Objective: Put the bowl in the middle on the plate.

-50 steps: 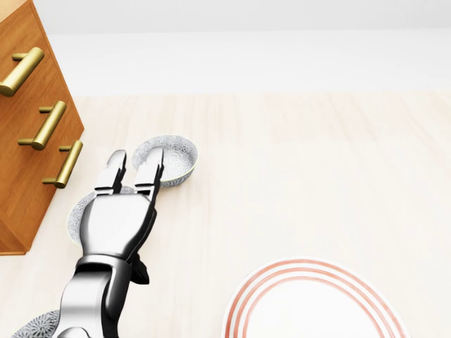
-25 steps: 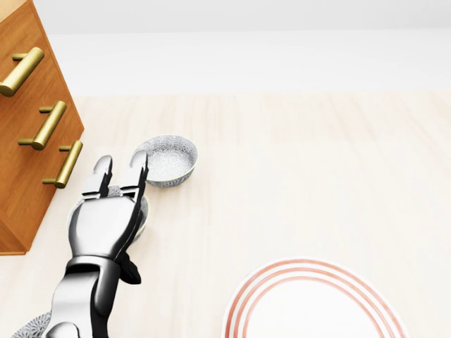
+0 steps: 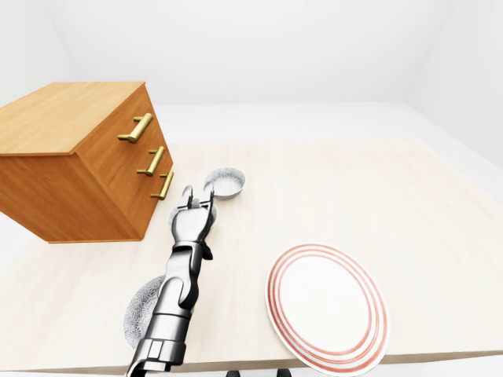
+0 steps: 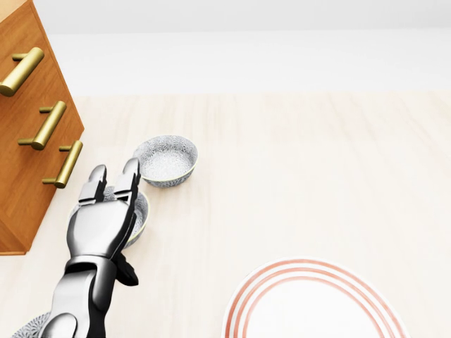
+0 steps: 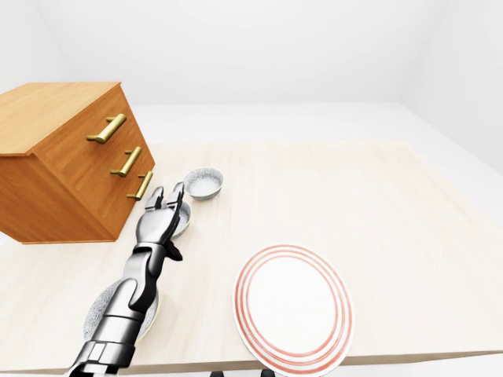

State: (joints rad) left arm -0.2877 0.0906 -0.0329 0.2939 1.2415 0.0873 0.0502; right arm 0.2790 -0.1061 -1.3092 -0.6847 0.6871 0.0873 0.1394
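Three bowls stand in a line on the table [image 4: 303, 162], running from 7 o'clock toward 11 o'clock in the head view, beside the cabinet [image 4: 25, 141] at 9 o'clock. The far bowl [image 4: 166, 160] sits upright and unobstructed at about 10 o'clock. The middle bowl [image 4: 140, 211] lies just below it, near but apart, mostly hidden under the left hand [image 4: 102, 227]. Only its right rim and a slice of its inside show. The near bowl [image 3: 140, 312] peeks out at 7 o'clock, half covered by the forearm. The fingers [image 4: 131, 174] stretch straight toward 12 o'clock, slightly spread and closed on nothing, their tips past the middle bowl's upper rim. The thumb hangs below the palm. Whether the hand touches the bowl cannot be told. The plate [image 4: 317, 304], ringed in red, lies at 5 o'clock, well apart from the bowls.
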